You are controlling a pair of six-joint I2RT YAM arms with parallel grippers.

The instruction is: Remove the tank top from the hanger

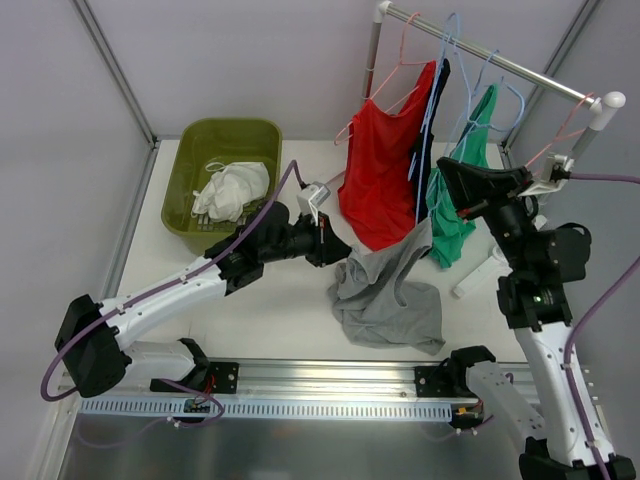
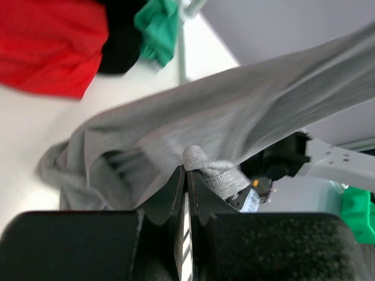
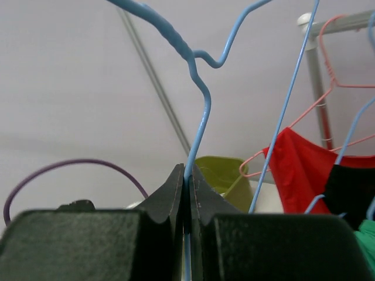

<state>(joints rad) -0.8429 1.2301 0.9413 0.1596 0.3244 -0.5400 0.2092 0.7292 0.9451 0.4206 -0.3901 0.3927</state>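
Note:
A grey tank top (image 1: 385, 295) lies crumpled on the white table, with one end drawn up toward the rack. My left gripper (image 1: 338, 252) is shut on its strap at its left edge. In the left wrist view the gripper (image 2: 187, 171) pinches the bunched strap (image 2: 218, 174) and the grey cloth (image 2: 234, 117) stretches away taut. My right gripper (image 1: 446, 173) is shut on a blue wire hanger (image 1: 436, 100) by the green top. In the right wrist view the gripper (image 3: 187, 173) clamps the blue hanger (image 3: 200, 111), which rises to its hook.
A rack rail (image 1: 500, 60) at the back right holds a red top (image 1: 380, 170) on a pink hanger, a dark top (image 1: 428, 130) and a green top (image 1: 455, 200). A green basket (image 1: 190, 150) with white cloth stands at the back left. A white object (image 1: 480, 272) lies on the table at the right.

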